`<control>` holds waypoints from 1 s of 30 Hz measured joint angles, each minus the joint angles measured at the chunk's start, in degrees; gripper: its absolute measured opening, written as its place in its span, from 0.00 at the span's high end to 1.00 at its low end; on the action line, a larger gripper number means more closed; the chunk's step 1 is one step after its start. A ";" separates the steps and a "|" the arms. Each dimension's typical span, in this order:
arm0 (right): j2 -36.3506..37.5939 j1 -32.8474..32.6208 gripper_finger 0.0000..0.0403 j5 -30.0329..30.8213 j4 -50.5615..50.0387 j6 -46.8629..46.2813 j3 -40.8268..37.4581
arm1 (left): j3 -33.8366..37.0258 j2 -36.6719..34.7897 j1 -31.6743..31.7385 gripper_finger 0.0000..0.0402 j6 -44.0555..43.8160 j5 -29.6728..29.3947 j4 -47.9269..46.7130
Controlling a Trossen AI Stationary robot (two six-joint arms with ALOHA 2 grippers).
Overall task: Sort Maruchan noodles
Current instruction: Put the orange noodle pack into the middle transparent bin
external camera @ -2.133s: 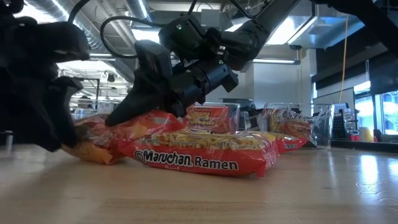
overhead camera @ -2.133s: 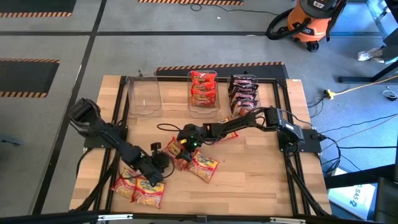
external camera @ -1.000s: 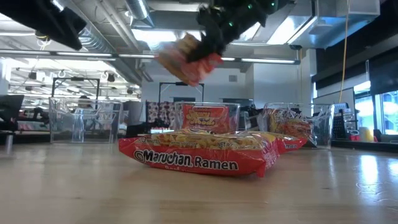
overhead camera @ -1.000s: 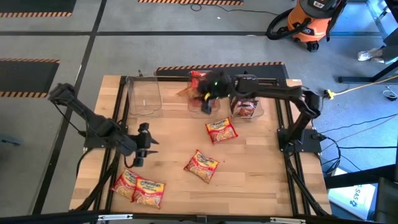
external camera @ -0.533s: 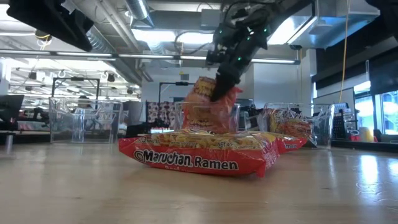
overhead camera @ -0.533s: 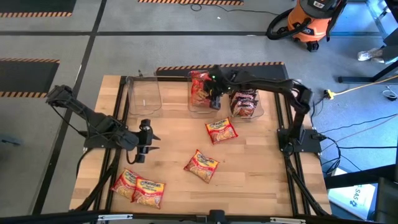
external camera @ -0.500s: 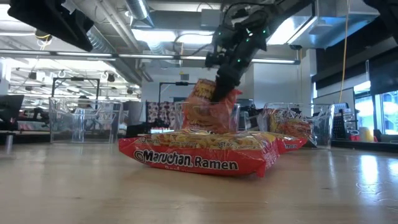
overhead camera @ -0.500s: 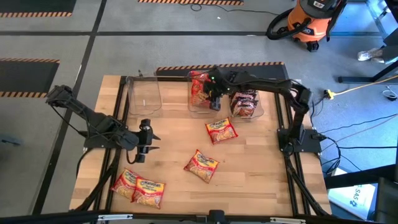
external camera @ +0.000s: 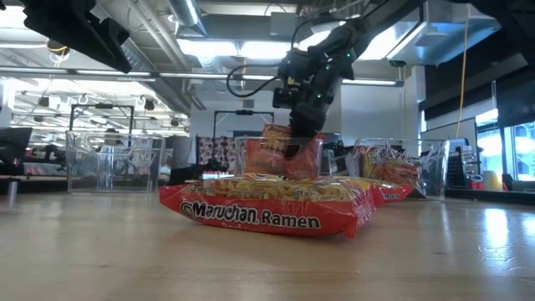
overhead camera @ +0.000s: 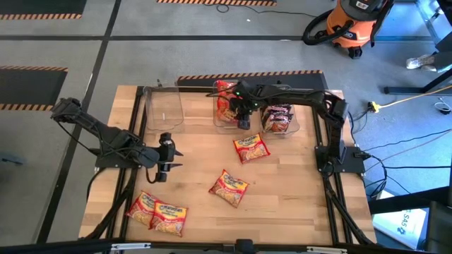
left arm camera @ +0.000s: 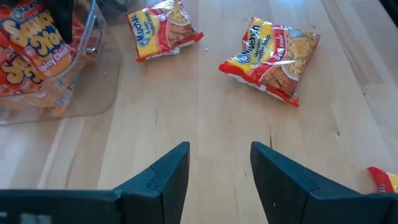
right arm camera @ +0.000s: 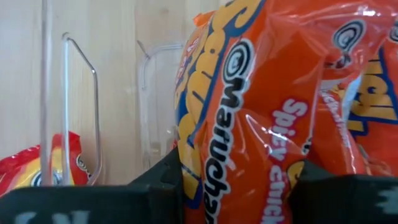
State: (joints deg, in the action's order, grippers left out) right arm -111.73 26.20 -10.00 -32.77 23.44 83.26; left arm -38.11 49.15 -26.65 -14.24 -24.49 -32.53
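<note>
Reaching into the middle clear bin (overhead camera: 220, 118), the right gripper (overhead camera: 244, 113) pinches a red Maruchan packet (right arm camera: 249, 124), seen close up by its wrist camera; left gripper (left arm camera: 214, 171) hovers spread over the table (overhead camera: 282, 190).

Two seconds back both arms were crowded over the loose packets in the middle of the tabletop; now they have parted. The right gripper (overhead camera: 242, 111) has carried a red Spicy Chicken packet (right arm camera: 249, 124) from that heap up and across to the middle bin (overhead camera: 219, 121), and the packet, which swung high in the air a second ago, now sits down among the red packets there with the jaws closed on its edge, lower than half a second ago. The left gripper (overhead camera: 164, 156) has drawn back from the heap and hangs with jaws apart over bare wood. A loose packet (overhead camera: 251, 147) lies uncovered in front of the middle bin.
</note>
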 joint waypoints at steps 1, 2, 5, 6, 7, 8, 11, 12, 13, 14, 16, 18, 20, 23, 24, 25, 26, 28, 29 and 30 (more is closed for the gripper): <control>-0.22 0.02 0.70 -0.17 0.17 -0.02 0.00 | 0.00 0.00 0.02 0.59 0.00 0.00 0.00; -0.56 -0.02 0.70 -0.21 0.43 -0.11 0.02 | 0.00 0.00 0.02 0.59 0.00 0.00 0.00; -0.96 -0.08 0.67 -0.12 0.29 -0.46 0.02 | 0.00 0.00 0.02 0.59 0.00 1.42 0.00; -1.00 -0.05 0.65 -0.11 0.34 -0.46 0.02 | 0.00 0.00 0.02 0.59 0.00 2.55 0.01; -1.04 0.02 0.62 -0.13 0.34 -0.53 0.02 | 0.00 0.00 0.02 0.59 0.00 3.66 0.00; -1.04 0.04 0.59 -0.04 0.30 -0.79 0.02 | 0.00 0.02 0.02 0.59 0.00 4.47 0.01; -1.07 0.03 0.49 0.76 0.32 -1.13 0.02 | 0.00 0.00 0.02 0.59 -0.02 5.05 0.06; -1.07 0.02 0.45 0.91 0.31 -1.18 0.02 | 0.00 0.00 0.02 0.59 -0.02 5.05 0.07; -1.07 0.00 0.42 0.92 0.32 -1.42 0.02 | 0.00 0.00 0.02 0.59 -0.02 5.05 0.07; -1.07 0.01 0.39 0.92 0.32 -1.93 0.02 | 0.00 0.00 0.02 0.59 -0.02 5.05 0.06; -1.07 0.02 0.35 0.92 0.30 -2.41 0.02 | 0.00 0.00 0.02 0.59 -0.02 5.05 0.07; -1.07 0.02 0.32 0.95 0.08 -2.43 0.02 | 0.00 0.00 0.02 0.59 0.00 5.05 0.07; -1.07 0.00 0.30 1.52 -0.12 -2.43 0.02 | 0.00 0.00 0.02 0.59 0.32 5.05 0.12; -0.94 0.00 0.30 1.65 -0.31 -2.83 0.04 | 0.00 0.00 0.02 0.59 0.45 5.05 0.32; -0.74 0.00 0.30 1.66 -0.52 -3.41 0.04 | 0.00 0.00 0.02 0.59 0.45 5.05 0.37; -0.42 0.00 0.30 1.74 -0.63 -3.68 0.04 | 0.00 0.00 0.02 0.59 0.46 5.05 0.39; -0.02 0.02 0.31 1.82 -0.77 -3.77 0.04 | 0.00 0.00 0.02 0.59 0.45 5.06 0.42; 1.27 0.02 0.31 1.90 -1.01 -4.63 0.04 | 0.00 0.00 0.02 0.59 0.48 5.05 0.42; 2.01 0.02 0.31 1.44 -0.86 -5.34 0.04 | 0.00 0.00 0.02 0.59 0.81 5.07 0.42; 2.78 0.02 0.31 1.06 -0.81 -5.90 0.04 | 0.00 0.00 0.02 0.59 0.89 5.05 0.42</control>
State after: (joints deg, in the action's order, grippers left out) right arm -108.95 26.22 -8.95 -33.58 17.54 83.31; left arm -38.11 49.15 -26.63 -13.35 -19.44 -32.12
